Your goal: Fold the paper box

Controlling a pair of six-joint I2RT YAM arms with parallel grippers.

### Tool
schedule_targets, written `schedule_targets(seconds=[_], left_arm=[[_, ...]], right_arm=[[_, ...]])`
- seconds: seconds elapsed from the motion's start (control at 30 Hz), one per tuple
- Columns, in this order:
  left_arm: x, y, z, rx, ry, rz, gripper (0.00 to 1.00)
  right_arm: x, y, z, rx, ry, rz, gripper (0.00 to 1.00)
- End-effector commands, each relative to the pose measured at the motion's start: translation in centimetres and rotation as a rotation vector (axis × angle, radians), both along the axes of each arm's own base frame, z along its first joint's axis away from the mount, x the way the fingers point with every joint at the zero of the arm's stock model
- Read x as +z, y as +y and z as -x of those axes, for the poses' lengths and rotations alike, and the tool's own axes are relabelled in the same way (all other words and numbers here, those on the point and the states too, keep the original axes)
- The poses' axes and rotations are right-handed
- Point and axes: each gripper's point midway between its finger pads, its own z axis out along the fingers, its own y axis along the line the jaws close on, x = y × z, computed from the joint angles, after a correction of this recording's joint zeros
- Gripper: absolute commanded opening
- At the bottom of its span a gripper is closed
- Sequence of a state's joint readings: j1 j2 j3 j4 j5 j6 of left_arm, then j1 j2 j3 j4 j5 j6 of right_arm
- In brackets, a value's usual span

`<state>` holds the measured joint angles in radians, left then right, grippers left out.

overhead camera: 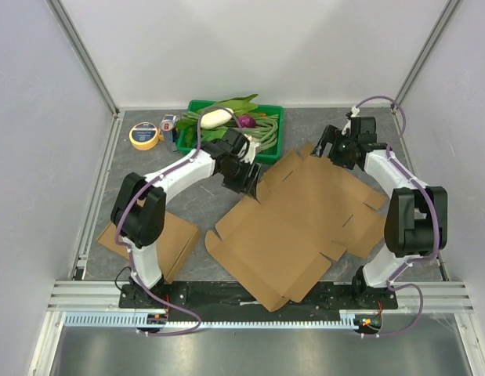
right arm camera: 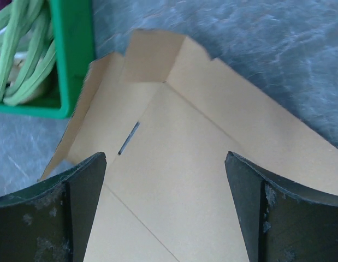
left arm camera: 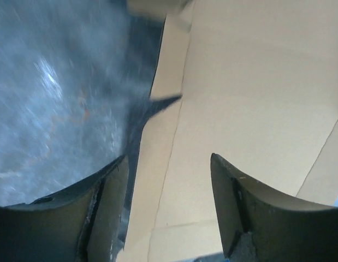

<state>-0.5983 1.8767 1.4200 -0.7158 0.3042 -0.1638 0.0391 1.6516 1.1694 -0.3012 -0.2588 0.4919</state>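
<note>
The paper box (overhead camera: 305,219) lies unfolded as a flat brown cardboard sheet in the middle of the table, with its flaps spread out and the far corner flaps slightly raised. My left gripper (overhead camera: 244,178) hovers at the sheet's far left edge. Seen from the left wrist, the gripper (left arm camera: 169,157) is open, with the box (left arm camera: 256,82) below the jaws and nothing held. My right gripper (overhead camera: 327,146) is over the sheet's far right corner. From the right wrist, the gripper (right arm camera: 165,155) stands wide open above the box (right arm camera: 185,164), apart from it.
A green crate (overhead camera: 197,110) of vegetables stands at the back, close behind the left gripper, and shows again in the right wrist view as the crate (right arm camera: 76,54). A yellow tape roll (overhead camera: 144,135) and a small can (overhead camera: 168,124) sit back left. Another cardboard piece (overhead camera: 168,239) lies near the left arm's base.
</note>
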Motion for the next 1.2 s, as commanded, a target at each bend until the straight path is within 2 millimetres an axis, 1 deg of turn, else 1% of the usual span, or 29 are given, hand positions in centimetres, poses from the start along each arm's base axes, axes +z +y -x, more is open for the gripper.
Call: schedule_targets(seconds=[0.0, 0.03, 0.07, 0.1, 0.13, 0.17, 0.2, 0.23, 0.27, 0.3, 0.33, 0.4, 0.43, 0.47, 0.57, 0.63, 0.67, 0.7, 0.73, 0.8, 0.83, 0.87, 0.93, 0.97, 1.0, 1.03, 1.07, 1.1, 1.17], left_arm=[[8.0, -4.4, -7.1, 0.002, -0.433, 0.105, 0.68], [9.2, -5.4, -8.1, -0.017, -0.503, 0.102, 0.68], [8.7, -6.6, -8.7, -0.048, -0.540, 0.081, 0.68], [8.6, -6.9, -9.8, -0.068, -0.591, 0.047, 0.67], [9.7, -8.0, -11.0, -0.108, -0.654, 0.052, 0.67], [9.5, -8.6, -11.6, -0.133, -0.668, 0.039, 0.68], [6.9, -8.8, -12.7, -0.162, -0.654, -0.016, 0.68], [8.1, -9.7, -13.7, -0.175, -0.681, -0.011, 0.68], [7.3, -10.2, -14.1, -0.211, -0.690, -0.030, 0.68], [5.6, -10.2, -14.9, -0.210, -0.686, -0.077, 0.68], [6.3, -11.1, -15.4, -0.217, -0.710, -0.065, 0.68], [5.9, -12.3, -15.8, -0.240, -0.729, -0.031, 0.68], [5.0, -12.8, -16.0, -0.242, -0.727, -0.030, 0.68], [5.1, -13.4, -16.5, -0.235, -0.748, -0.020, 0.67], [3.4, -13.7, -18.1, -0.187, -0.762, -0.055, 0.63], [3.3, -14.1, -18.7, -0.179, -0.778, -0.051, 0.53], [2.6, -14.4, -18.7, -0.183, -0.774, -0.054, 0.46], [2.7, -14.4, -18.8, -0.178, -0.785, -0.059, 0.30], [2.7, -14.4, -18.6, -0.179, -0.787, -0.064, 0.26], [4.9, -14.6, -18.3, -0.163, -0.817, -0.028, 0.19], [5.0, -14.5, -17.8, -0.165, -0.812, -0.022, 0.17], [7.7, -14.4, -17.5, -0.148, -0.839, 0.019, 0.15], [9.0, -14.6, -16.6, -0.174, -0.838, 0.069, 0.13], [10.0, -14.5, -16.3, -0.179, -0.841, 0.086, 0.06], [11.7, -14.5, -16.1, -0.175, -0.856, 0.101, 0.02], [12.4, -14.0, -16.1, -0.165, -0.858, 0.103, 0.02], [12.8, -14.0, -15.9, -0.166, -0.845, 0.127, 0.02], [13.6, -14.2, -15.3, -0.189, -0.834, 0.174, 0.03], [13.8, -13.9, -15.7, -0.181, -0.823, 0.195, 0.09]], right_arm=[[0.8, -3.4, -2.1, -0.219, 0.017, -0.061, 0.98], [1.0, -3.6, -2.2, -0.223, 0.012, -0.066, 0.98], [1.6, -3.7, -2.5, -0.219, -0.003, -0.068, 0.98], [2.0, -4.0, -2.5, -0.214, -0.015, -0.061, 0.98], [2.7, -4.2, -2.4, -0.214, -0.033, -0.059, 0.98], [3.1, -4.3, -2.4, -0.211, -0.044, -0.061, 0.98], [3.5, -4.6, -2.4, -0.210, -0.058, -0.061, 0.98], [4.5, -4.7, -2.3, -0.203, -0.081, -0.071, 0.98], [4.7, -4.8, -2.1, -0.201, -0.086, -0.073, 0.98], [5.0, -5.2, -2.1, -0.207, -0.098, -0.072, 0.98], [5.6, -5.1, -1.9, -0.201, -0.108, -0.081, 0.98], [5.9, -5.0, -1.7, -0.192, -0.123, -0.083, 0.98], [6.2, -4.9, -1.6, -0.186, -0.134, -0.084, 0.98], [6.0, -4.9, -1.5, -0.183, -0.135, -0.081, 0.98], [5.6, -5.1, -1.4, -0.179, -0.135, -0.066, 0.98], [5.1, -5.1, -1.3, -0.175, -0.124, -0.061, 0.98], [4.8, -5.1, -1.2, -0.170, -0.118, -0.058, 0.98], [4.5, -5.2, -1.2, -0.170, -0.113, -0.053, 0.98], [4.2, -5.2, -1.2, -0.164, -0.108, -0.048, 0.98], [3.8, -5.1, -1.4, -0.112, -0.125, -0.013, 0.98], [3.2, -5.2, -1.6, -0.092, -0.117, 0.001, 0.98], [3.7, -5.1, -2.2, -0.041, -0.152, 0.036, 0.98], [3.6, -5.1, -3.0, 0.006, -0.180, 0.056, 0.98], [4.8, -4.9, -3.8, 0.046, -0.226, 0.070, 0.98], [5.1, -4.7, -4.3, 0.112, -0.259, 0.102, 0.98], [5.8, -4.0, -4.6, 0.170, -0.296, 0.101, 0.98], [6.6, -4.3, -5.1, 0.180, -0.325, 0.121, 0.98], [6.4, -4.9, -5.5, 0.181, -0.323, 0.139, 0.98], [7.2, -5.4, -5.9, 0.172, -0.332, 0.122, 0.98]])
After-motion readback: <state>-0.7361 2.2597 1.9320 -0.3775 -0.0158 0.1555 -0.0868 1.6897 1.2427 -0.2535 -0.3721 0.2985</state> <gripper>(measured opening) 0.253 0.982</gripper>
